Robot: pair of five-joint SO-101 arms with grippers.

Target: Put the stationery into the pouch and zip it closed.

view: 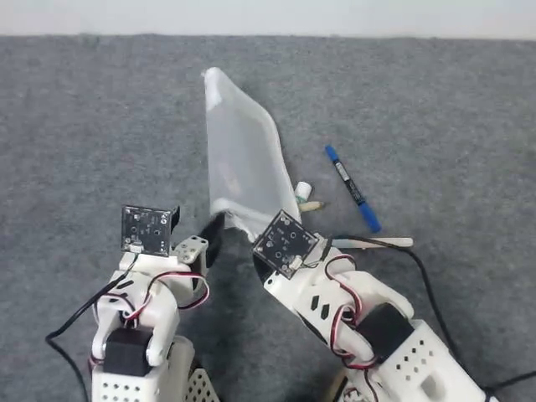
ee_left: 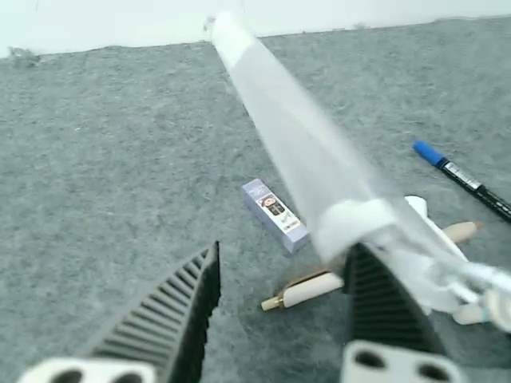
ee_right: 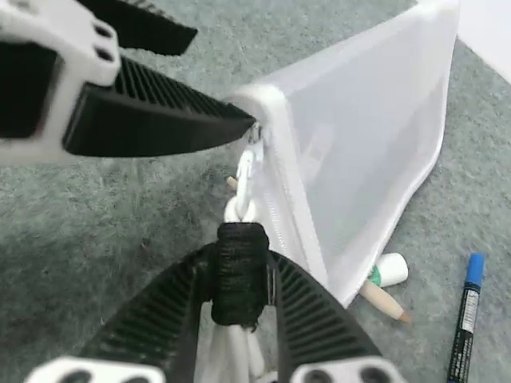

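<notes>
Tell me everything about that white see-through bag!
The pouch is a flat, milky, see-through bag, seemingly soft plastic, with a white zipper along one edge. It stands tilted on edge over the grey carpet. At its near corner the right gripper is shut on the black zipper pull, and one finger of the open left gripper touches that corner. Whether the zip is open, I cannot tell.

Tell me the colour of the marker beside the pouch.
Black barrel with blue ends; the marker shows best in the high view.
</notes>
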